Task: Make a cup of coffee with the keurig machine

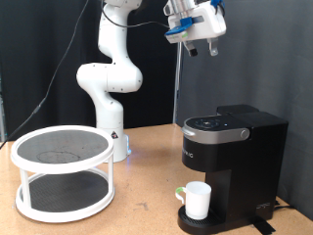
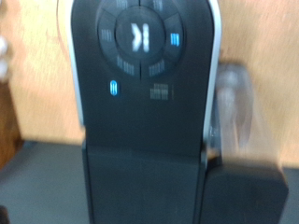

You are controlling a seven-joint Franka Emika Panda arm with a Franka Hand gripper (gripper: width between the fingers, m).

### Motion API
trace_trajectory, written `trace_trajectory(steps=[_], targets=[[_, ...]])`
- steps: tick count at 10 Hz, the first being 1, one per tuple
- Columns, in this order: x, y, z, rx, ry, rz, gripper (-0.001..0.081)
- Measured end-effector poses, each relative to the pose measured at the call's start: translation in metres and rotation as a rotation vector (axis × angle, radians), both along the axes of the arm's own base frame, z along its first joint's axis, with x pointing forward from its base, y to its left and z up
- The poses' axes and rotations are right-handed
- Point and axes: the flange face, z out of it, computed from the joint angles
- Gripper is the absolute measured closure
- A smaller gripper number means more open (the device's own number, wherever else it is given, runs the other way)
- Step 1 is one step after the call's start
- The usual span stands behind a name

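Observation:
The black keurig machine [image 1: 232, 157] stands on the wooden table at the exterior view's right, its lid down. The white cup [image 1: 198, 200] sits on its round drip base under the spout. My gripper [image 1: 202, 47] hangs high above the machine, near the exterior view's top, with nothing between its fingers. In the wrist view I look straight down on the machine's top [image 2: 145, 56], with its round button panel and blue lights lit; the gripper's fingers do not show there. The cup is hidden in the wrist view.
A white two-tier round rack [image 1: 63, 168] with dark mesh shelves stands at the exterior view's left. The arm's white base [image 1: 111, 108] rises behind it. A black curtain covers the back. The machine's clear water tank [image 2: 241, 112] shows beside its body.

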Motion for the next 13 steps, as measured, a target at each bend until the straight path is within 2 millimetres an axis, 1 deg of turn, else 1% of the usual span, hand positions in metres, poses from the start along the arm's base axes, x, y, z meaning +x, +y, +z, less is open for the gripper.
trace_trajectory(steps=[1,3,6,9,13], targets=[[0.010,0.001,-0.006,-0.047,0.020,0.000,0.0072],[0.025,0.006,-0.017,-0.080,0.032,0.003,0.0072],[0.040,0.016,-0.032,-0.100,-0.010,0.002,0.0072],[0.045,0.024,-0.046,-0.118,-0.026,0.011,0.0072],[0.043,0.024,-0.060,-0.170,-0.026,0.026,0.0072]])
